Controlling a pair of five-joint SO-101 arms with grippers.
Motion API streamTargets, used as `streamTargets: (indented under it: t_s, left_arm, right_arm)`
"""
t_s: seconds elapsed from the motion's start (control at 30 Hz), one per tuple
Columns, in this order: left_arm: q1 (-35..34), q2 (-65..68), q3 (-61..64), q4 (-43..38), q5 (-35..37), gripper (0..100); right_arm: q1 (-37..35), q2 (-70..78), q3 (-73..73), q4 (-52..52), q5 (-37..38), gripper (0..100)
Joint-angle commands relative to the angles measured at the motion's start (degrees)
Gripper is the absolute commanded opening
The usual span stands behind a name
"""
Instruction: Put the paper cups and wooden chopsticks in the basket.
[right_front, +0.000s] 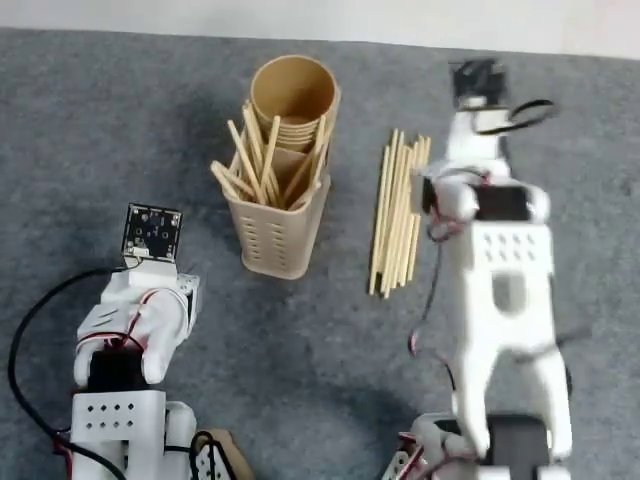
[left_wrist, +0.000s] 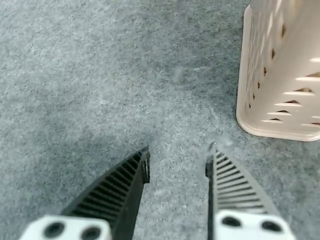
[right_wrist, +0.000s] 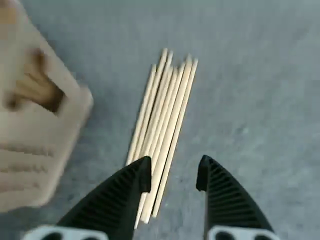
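Your right gripper (right_wrist: 173, 174), part open and empty, hangs over the loose bundle of pale wooden chopsticks (right_front: 398, 215) lying right of centre in the high view, beside the beige slotted plastic basket (right_front: 275, 240); they look light, stiff and roll-prone, so pinch them mid-length.

Left gripper (left_wrist: 178, 150) hangs low over grey felt mat (left_wrist: 100, 75), jaws apart with bare mat in the gap. Fingers (left_wrist: 125, 190) black, ribbed on the inner faces, tapering to points, each seated in a white base with screw holes. Nothing held between them. Beige plastic basket (left_wrist: 280, 75) stands on the mat beyond the fingertips, off toward one finger's side and apart from both. Rounded bottom corner visible; wall pierced with rows of slots
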Motion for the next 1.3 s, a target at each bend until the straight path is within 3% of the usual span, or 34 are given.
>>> streamTargets:
  t_s: [0.0, 0.27, 0.67, 0.73, 0.87, 1.07, 1.27]
  left_arm:
    - [0.6, -0.4, -0.4, -0.3, 0.3, 21]
    - [0.7, -0.4, -0.4, -0.3, 0.3, 21]
    - [0.7, -0.4, -0.4, -0.2, 0.3, 21]
    - [0.7, -0.4, -0.4, -0.2, 0.3, 21]
    - [0.8, -0.4, -0.4, -0.2, 0.3, 21]
    - [0.8, -0.4, -0.4, -0.3, 0.3, 21]
    - [0.8, -0.4, -0.4, -0.3, 0.3, 21]
  right_arm:
    - [0.9, 9.4, 2.9, -8.0, 0.6, 15.9]
    - [1.1, 23.8, 3.8, -13.4, 0.7, 15.9]
    - [4.7, 29.5, 3.9, -13.8, 1.0, 15.9]
    - [4.7, 29.5, 4.0, -13.6, 1.0, 14.7]
    - [4.8, 29.3, 3.9, -13.4, 0.6, 0.0]
    - [4.8, 27.8, 3.7, -11.6, 0.6, 0.9]
    - [4.6, 15.7, 4.4, -11.2, -2.6, 0.5]
